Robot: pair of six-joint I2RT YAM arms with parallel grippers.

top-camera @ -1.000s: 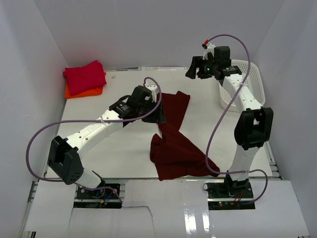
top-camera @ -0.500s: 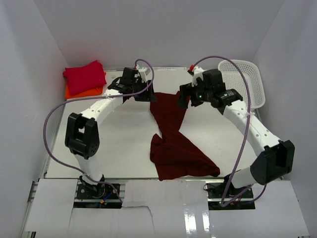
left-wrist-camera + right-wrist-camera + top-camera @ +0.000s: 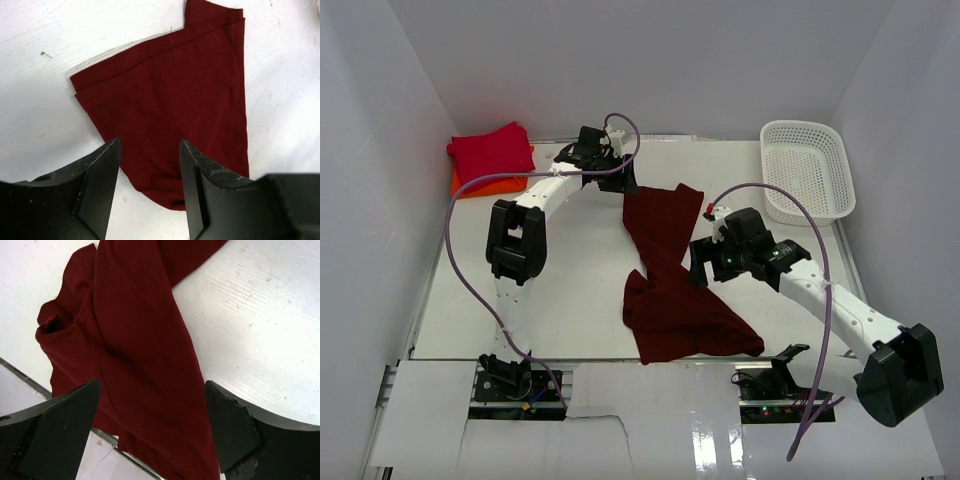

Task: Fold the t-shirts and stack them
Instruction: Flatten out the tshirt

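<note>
only in the top view are the folded crimson shirt (image 3: pixel 492 152), stacked on the orange shirt (image 3: pixel 492 186), and the white mesh basket (image 3: pixel 807 170) seen. the soft, creased maroon shirt (image 3: pixel 670 290) is spread unfolded, one corner framed beneath the left gripper (image 3: pixel 150 145), its twisted middle beneath the right gripper (image 3: pixel 150 390). both jaws are held apart, nothing grasped.

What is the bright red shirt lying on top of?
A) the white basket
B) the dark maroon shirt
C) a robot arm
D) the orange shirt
D: the folded red shirt sits right on the orange shirt, whose edge peeks out underneath it at the far left corner.
</note>
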